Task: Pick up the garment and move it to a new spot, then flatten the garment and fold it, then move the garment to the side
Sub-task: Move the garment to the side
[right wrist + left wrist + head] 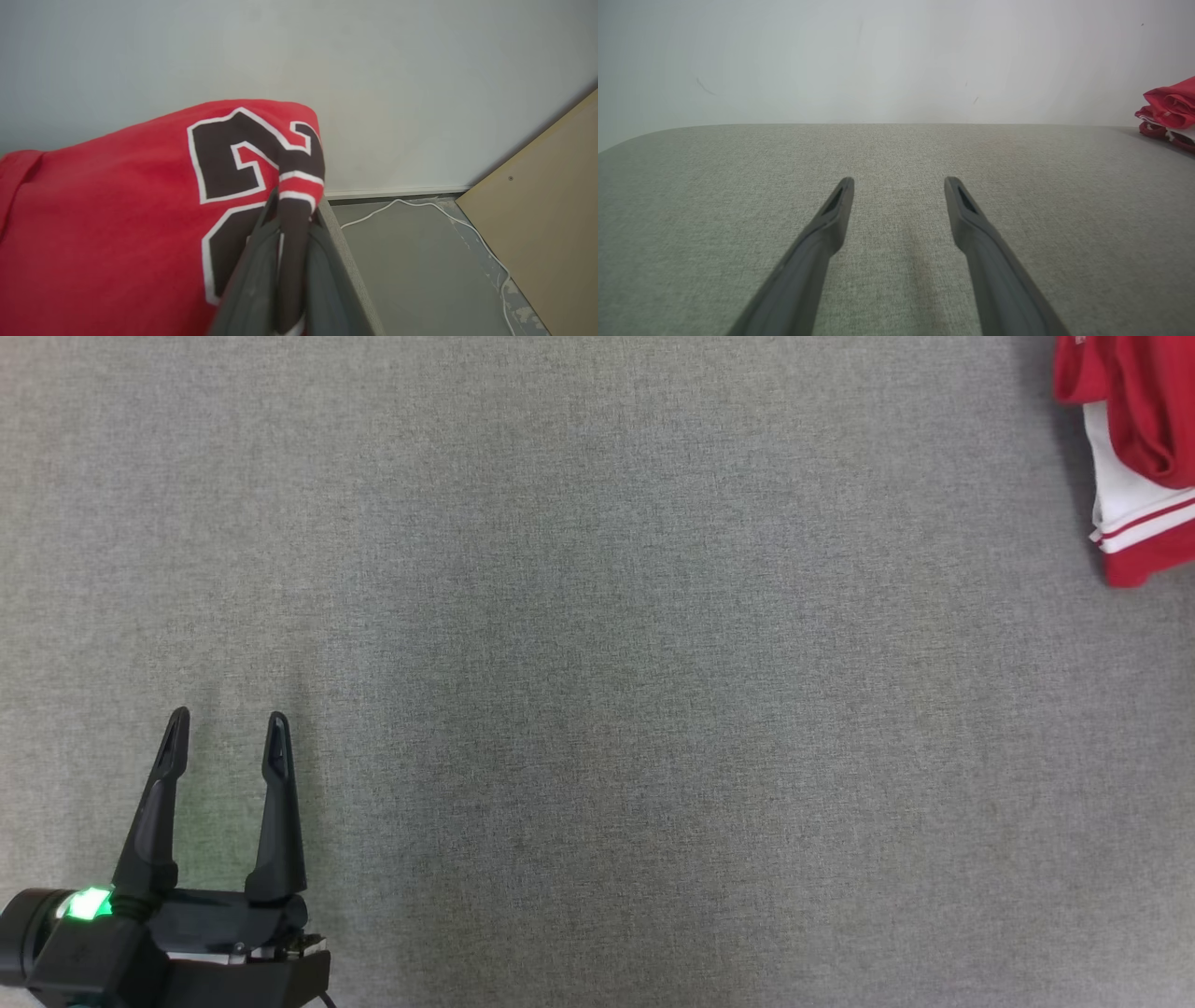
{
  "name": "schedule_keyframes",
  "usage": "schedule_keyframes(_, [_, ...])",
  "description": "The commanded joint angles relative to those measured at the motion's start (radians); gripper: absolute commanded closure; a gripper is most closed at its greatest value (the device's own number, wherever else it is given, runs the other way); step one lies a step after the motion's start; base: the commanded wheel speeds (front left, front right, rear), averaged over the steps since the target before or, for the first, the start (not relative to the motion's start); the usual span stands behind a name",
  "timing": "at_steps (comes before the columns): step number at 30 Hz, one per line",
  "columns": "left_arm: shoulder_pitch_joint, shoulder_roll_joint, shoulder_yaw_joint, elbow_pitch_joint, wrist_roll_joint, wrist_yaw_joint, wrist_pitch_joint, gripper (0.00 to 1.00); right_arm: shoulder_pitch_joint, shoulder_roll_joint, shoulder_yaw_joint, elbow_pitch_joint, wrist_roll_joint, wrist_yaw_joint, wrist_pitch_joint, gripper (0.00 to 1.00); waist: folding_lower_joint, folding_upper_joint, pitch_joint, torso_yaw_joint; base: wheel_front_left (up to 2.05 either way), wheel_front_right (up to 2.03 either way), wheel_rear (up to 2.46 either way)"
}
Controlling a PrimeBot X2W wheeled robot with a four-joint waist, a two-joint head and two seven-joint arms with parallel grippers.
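While right jaws pinch garment (117, 210), left jaws apart

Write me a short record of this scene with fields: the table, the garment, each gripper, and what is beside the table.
table: grey cloth-covered top
garment: red shirt with white trim and a black number outlined in white, bunched at the table's far right edge
left gripper: open, holding nothing, over the near left of the table, far from the shirt
right gripper: shut on a fold of the shirt
beside the table: grey floor, a white cable, a tan board, a pale wall
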Motion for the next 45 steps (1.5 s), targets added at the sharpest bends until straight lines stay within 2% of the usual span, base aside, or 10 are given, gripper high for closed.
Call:
schedule_keyframes(1, [0.004,0.008,0.003,0.003,0.015,0.001,-0.004,0.00,-0.008,0.007,0.011,0.014,0.002,-0.001,0.011,0.62,0.0000,-0.0001,0.000,0.001,0.00,0.00,0.00])
schedule_keyframes(2, [0.005,0.008,0.004,0.003,0.014,0.001,-0.004,0.00,-0.013,0.008,0.014,0.021,-0.002,-0.001,0.007,0.10,0.0000,-0.0001,-0.001,0.002,0.00,0.00,0.00])
schedule_keyframes(3, [0.005,0.009,0.005,0.004,0.013,0.001,-0.004,0.00,-0.021,0.006,0.015,0.034,-0.007,-0.001,-0.002,0.00,0.0000,-0.0001,-0.002,0.002,0.00,0.00,0.00])
schedule_keyframes(14, [0.003,0.003,0.004,0.018,-0.002,0.007,-0.004,0.00,-0.058,0.042,0.047,0.099,-0.051,-0.001,-0.060,0.00,0.0000,-0.0001,-0.034,-0.001,0.00,0.00,0.00])
schedule_keyframes(20, [0.021,-0.005,0.002,0.039,-0.026,0.017,-0.004,0.00,-0.042,0.083,-0.012,0.046,0.022,-0.001,-0.113,0.00,0.0000,-0.0001,-0.092,-0.009,0.00,0.00,0.00])
schedule_keyframes(25, [0.033,-0.009,-0.006,0.053,-0.045,0.025,-0.004,0.00,0.012,0.106,-0.091,-0.076,0.030,-0.001,-0.121,0.00,0.0000,-0.0001,-0.155,-0.008,0.00,0.00,0.00])
schedule_keyframes(29, [0.053,-0.013,-0.006,0.066,-0.059,0.034,-0.004,0.00,0.110,0.140,-0.231,-0.192,0.022,-0.001,-0.120,0.00,0.0000,-0.0001,-0.206,-0.008,0.00,0.00,0.00])
schedule_keyframes(36, [0.086,-0.015,-0.004,0.093,-0.082,0.044,-0.004,0.00,0.363,0.252,-0.402,-0.391,-0.096,-0.001,-0.121,0.00,0.0000,-0.0001,-0.296,-0.004,0.00,0.00,0.00])
schedule_keyframes(39, [0.106,-0.016,-0.006,0.104,-0.091,0.051,-0.004,0.00,0.500,0.314,-0.447,-0.488,-0.175,-0.001,-0.121,0.00,0.0000,-0.0001,-0.333,-0.004,0.00,0.00,0.00])
schedule_keyframes(45, [0.128,-0.017,-0.009,0.119,-0.098,0.057,-0.004,0.00,0.686,0.399,-0.504,-0.628,-0.252,-0.001,-0.121,0.00,0.0000,-0.0001,-0.386,-0.003,0.00,0.00,0.00])
